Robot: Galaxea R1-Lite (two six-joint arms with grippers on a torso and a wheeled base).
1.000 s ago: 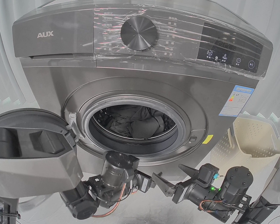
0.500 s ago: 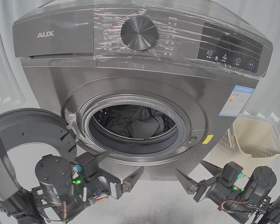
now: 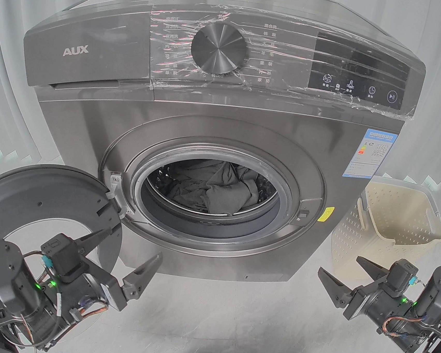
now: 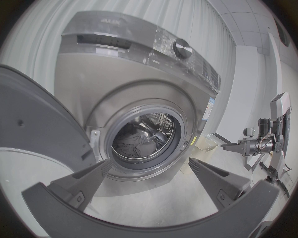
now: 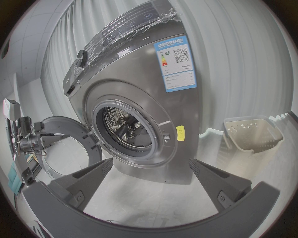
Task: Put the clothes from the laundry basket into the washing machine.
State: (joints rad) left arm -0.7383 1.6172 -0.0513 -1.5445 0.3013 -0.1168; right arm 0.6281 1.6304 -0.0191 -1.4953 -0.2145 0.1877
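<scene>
**Laundry loaded, arms clear.** A grey washing machine (image 3: pixel 81 118) stands with its round door (image 3: pixel 36 191) wide open to the left. Dark grey clothes (image 3: pixel 214 187) are heaped in the drum behind the porthole.

The cream laundry basket (image 3: pixel 398 214) sits on the floor (image 3: pixel 246 323) at the machine's right corner, just beside the front panel. From the head view its perforated inner walls are in plain sight.

Both arms hang low and near, in front of the machine and apart from it. The left gripper (image 3: pixel 132 246) is before the open door and the right gripper (image 3: pixel 341 266) is near the basket. Each has its jaws spread wide and holds nothing.

The left wrist view looks up into the porthole from the left. It catches the shiny perforated drum (image 4: pixel 158 121) wall above the clothes, where the head view, looking down, gives mostly the cloth itself. It also shows the right gripper (image 4: pixel 229 145) far off to the right.

The right wrist view takes the machine from the right. The energy label (image 5: pixel 175 63) and yellow sticker (image 5: pixel 180 133) sit large on the front panel, the basket's rim is seen from the side, and the left gripper (image 5: pixel 57 137) is small against the open door.

In the head view, plastic film wraps the control panel (image 3: pixel 275 55) around the dial (image 3: pixel 219 48).
</scene>
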